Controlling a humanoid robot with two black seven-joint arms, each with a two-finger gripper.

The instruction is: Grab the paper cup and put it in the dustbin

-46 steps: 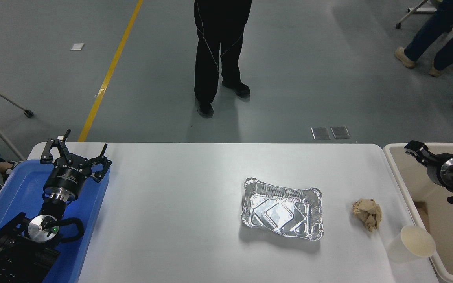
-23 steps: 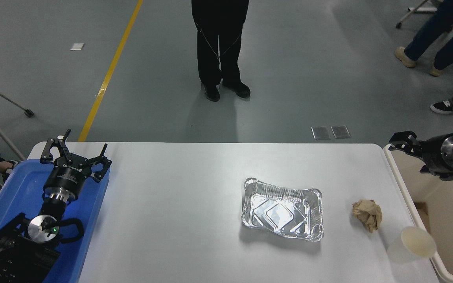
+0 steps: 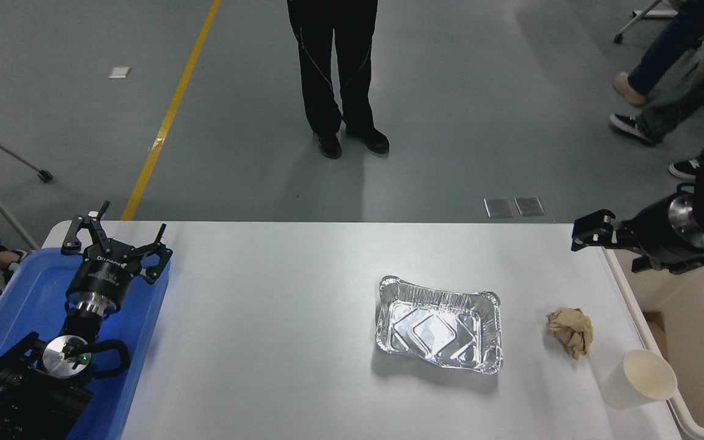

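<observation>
The right pincer (image 3: 585, 235) hangs in the air above the bench's (image 3: 278, 330) far right corner, coming in from the right edge and pointing toward the left. It grips nothing and touches nothing. Only its tip shows clearly, a blocky dark end at the front of the metal wrist, and from this angle I cannot tell how far its fingers stand apart.

The paper cup (image 3: 639, 379) sits at the near right corner of the bench, standing upright so that its cream inside faces up. Its mouth is just beside the rim of the dustbin (image 3: 694, 421), and whether the two touch I cannot tell. The cup is well apart from the right pincer, which is farther back along the same edge. The dustbin stands off the right end of the bench, its long rim running alongside the bench edge and passing under the right arm.

A crumpled brown paper ball (image 3: 572, 330) lies near the cup, a little to its left and farther back. Left of that rests a foil tray (image 3: 439, 324), dented along its rim.

The left pincer (image 3: 117, 243) is parked at the lower left over a blue tray (image 3: 16, 293), its fingers spread wide, holding nothing.

A person (image 3: 335, 73) in dark trousers stands on the floor beyond the bench's far side
</observation>
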